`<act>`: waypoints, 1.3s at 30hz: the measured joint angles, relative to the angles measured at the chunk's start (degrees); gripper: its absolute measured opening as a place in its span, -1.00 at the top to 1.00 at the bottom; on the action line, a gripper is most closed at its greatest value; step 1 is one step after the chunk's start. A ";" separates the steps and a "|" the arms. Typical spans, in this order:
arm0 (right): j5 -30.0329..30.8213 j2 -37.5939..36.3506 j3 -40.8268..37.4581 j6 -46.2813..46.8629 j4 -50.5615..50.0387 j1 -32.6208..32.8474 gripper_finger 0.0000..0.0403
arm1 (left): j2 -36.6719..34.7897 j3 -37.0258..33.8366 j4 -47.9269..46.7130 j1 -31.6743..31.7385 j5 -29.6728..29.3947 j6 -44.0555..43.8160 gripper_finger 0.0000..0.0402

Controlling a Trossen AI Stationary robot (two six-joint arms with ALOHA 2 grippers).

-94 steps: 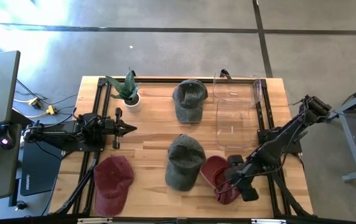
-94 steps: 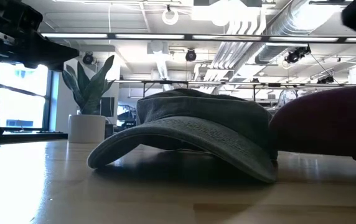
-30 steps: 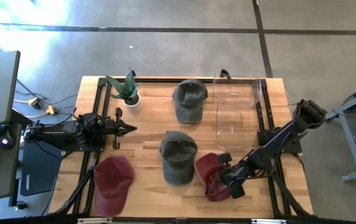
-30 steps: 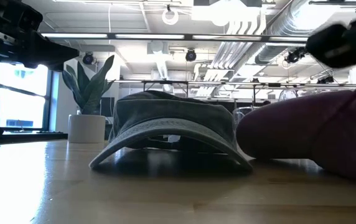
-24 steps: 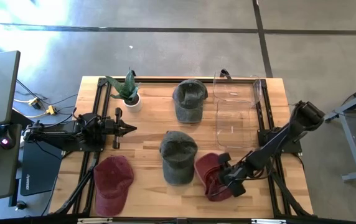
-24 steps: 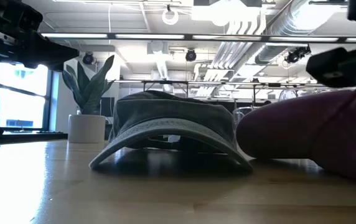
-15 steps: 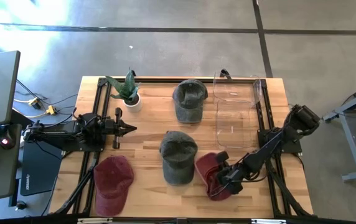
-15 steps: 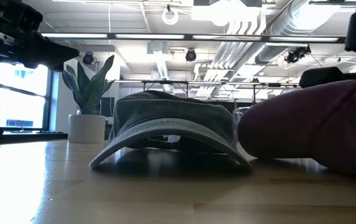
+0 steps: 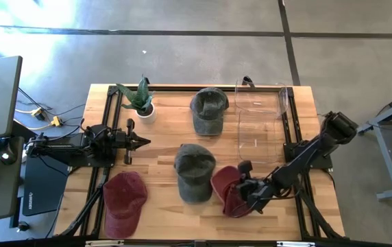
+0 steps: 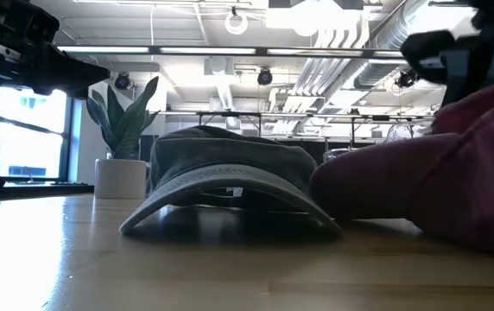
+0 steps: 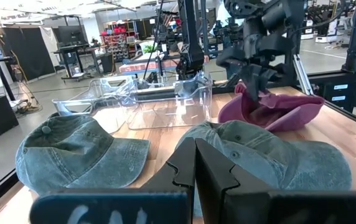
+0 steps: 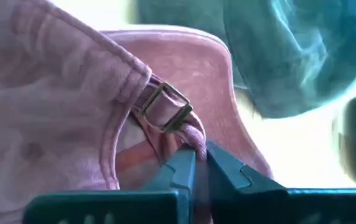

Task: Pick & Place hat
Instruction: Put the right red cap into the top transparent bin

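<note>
A dark red hat (image 9: 225,189) lies near the table's front right, with my right gripper (image 9: 242,186) shut on its back strap. Its left side is against a grey-green hat (image 9: 194,171) at the table's middle. In the low view the red hat (image 10: 437,164) fills the right, beside that green hat (image 10: 230,181). A second green hat (image 9: 208,110) lies at the far middle, and another red hat (image 9: 124,199) at the near left. My left gripper (image 9: 141,142) waits shut at the table's left side. My right gripper pinches the red hat's back strap (image 12: 187,134) between its two fingers, just beside the brass buckle (image 12: 165,107). The fingers come from above, slanting down. The hat's rear (image 11: 243,90) is drawn up into a peak under them, while its lower edge (image 11: 284,115) stays on the table.
A clear plastic container (image 9: 261,123) with its lid open stands at the far right. A potted plant (image 9: 140,99) is at the far left. Black frame rails run along the table's left and right edges.
My right gripper has shut on the red hat's strap and shifted a little toward the table's left and far edge. The red hat has slid left with it, its rear raised, and has nudged the middle green hat slightly left.
</note>
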 joint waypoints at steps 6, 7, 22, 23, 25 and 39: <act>7.39 3.41 -4.40 4.41 5.11 -0.18 0.94 | 0.00 0.01 -0.01 -0.01 0.00 -0.01 1.00; 8.01 3.50 -4.66 4.49 5.07 -0.15 0.92 | 0.01 0.01 -0.01 -0.01 0.00 0.00 1.00; -0.24 2.78 9.69 3.30 -12.59 -0.65 0.18 | 0.00 0.00 -0.02 0.00 0.00 -0.02 1.00; -2.53 2.78 11.50 5.00 -14.98 -0.65 0.17 | 0.01 0.00 -0.01 -0.01 0.00 0.00 1.00; -8.70 2.71 13.29 7.95 -16.25 -0.99 0.22 | 0.00 0.02 0.00 0.00 0.00 -0.01 1.00; -34.73 7.03 0.28 15.70 2.55 -2.03 0.79 | 0.00 0.00 -0.01 -0.02 0.00 -0.01 1.00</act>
